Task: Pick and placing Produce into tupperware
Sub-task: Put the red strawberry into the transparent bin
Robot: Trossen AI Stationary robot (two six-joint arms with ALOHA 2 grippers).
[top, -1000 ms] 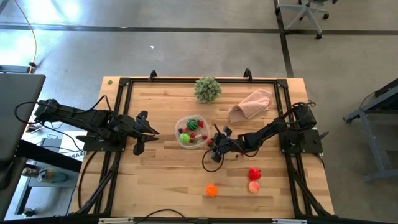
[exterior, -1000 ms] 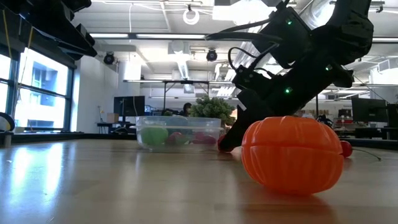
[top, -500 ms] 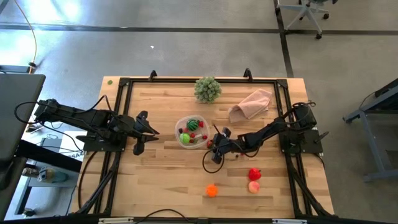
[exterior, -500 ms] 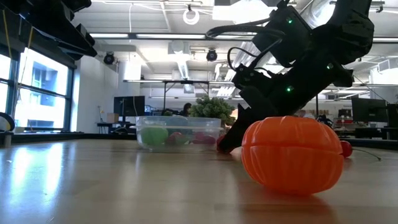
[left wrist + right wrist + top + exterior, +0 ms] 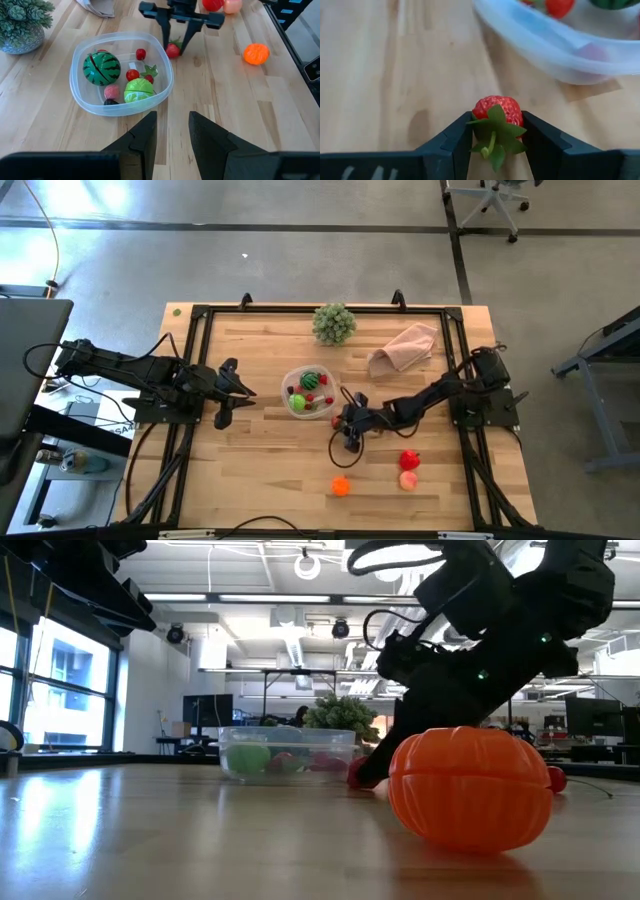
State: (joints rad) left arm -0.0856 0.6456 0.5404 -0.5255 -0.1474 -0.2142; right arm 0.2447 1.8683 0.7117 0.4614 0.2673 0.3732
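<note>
Right gripper [image 5: 496, 132]: fingers closed on a strawberry [image 5: 496, 116] (leafy cap toward the wrist), low over the table just beside the tupperware [image 5: 120, 72]; over the last second the wrist has turned and drawn slightly back from the tub's wall, so the berry reads as gripped and ready to lift over the rim. Tupperware: holds a watermelon [image 5: 101, 68], green piece and berries. Beyond: left gripper [image 5: 171, 131], waiting, fingers narrowly parted, empty.
</note>
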